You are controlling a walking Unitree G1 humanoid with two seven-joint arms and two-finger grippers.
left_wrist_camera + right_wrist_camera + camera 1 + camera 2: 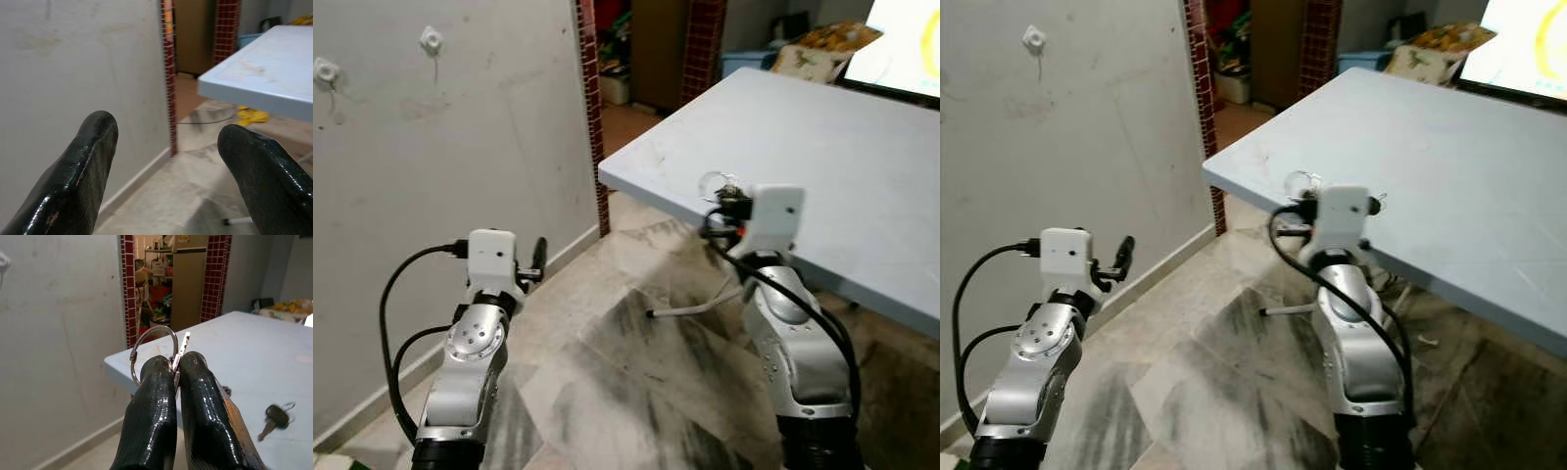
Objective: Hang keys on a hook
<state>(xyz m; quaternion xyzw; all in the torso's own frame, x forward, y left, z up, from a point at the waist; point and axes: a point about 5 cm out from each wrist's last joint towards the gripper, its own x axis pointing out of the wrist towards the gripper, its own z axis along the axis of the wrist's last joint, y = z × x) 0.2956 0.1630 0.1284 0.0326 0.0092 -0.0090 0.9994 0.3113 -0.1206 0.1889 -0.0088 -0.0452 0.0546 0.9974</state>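
Two white hooks (432, 40) are seen high on the grey wall (450, 176) at the left, the second (325, 70) further left and a little lower. Below them, the left gripper (166, 161) is held up in the air beside the wall with its fingers (83, 171) spread wide apart; nothing is held between them, and the wall and the marble floor (636, 372) are seen beyond.

To the right, the right gripper (177, 369) is raised at the near edge of the pale blue table (842, 147). Its fingers are pressed together on the keys (168, 350): a metal ring with a key blade is pinched at the very tips, the ring standing up above and just to the wall side of the fingertips. The held keys are well apart from the hooks. A second key (275, 417) with a dark head is seen lying on the tabletop, near the gripper.
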